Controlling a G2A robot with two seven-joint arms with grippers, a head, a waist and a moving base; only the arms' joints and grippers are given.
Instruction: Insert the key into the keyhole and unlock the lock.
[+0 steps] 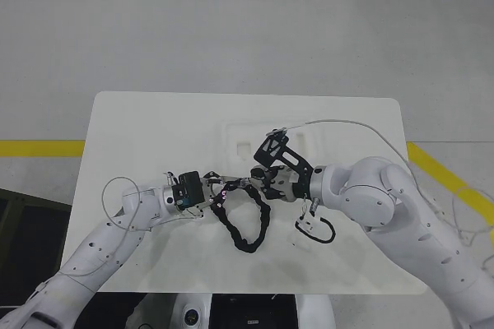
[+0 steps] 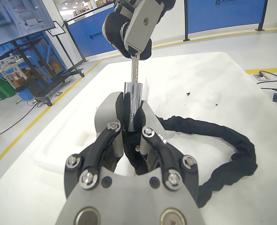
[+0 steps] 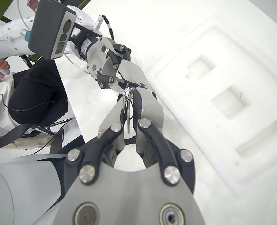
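Key (image 2: 134, 70) blade meets the keyhole end of the chrome lock cylinder (image 2: 133, 90), its head clenched in the right end effector (image 2: 134, 53) just beyond the cylinder. The left end effector (image 2: 131, 103) grips that cylinder above the table (image 1: 354, 123). A black chain (image 2: 234, 146) trails from the cylinder.

Top view: high above the table (image 1: 148, 132), looking straight down from far off, taking in both arms. Left wrist view: close behind the left gripper (image 2: 131, 99), looking along its jaws at the right gripper (image 2: 134, 53) just ahead. Right wrist view: the reverse, close behind its own jaws. Shared by all: key (image 2: 135, 71) and lock (image 2: 133, 90) between the jaws.
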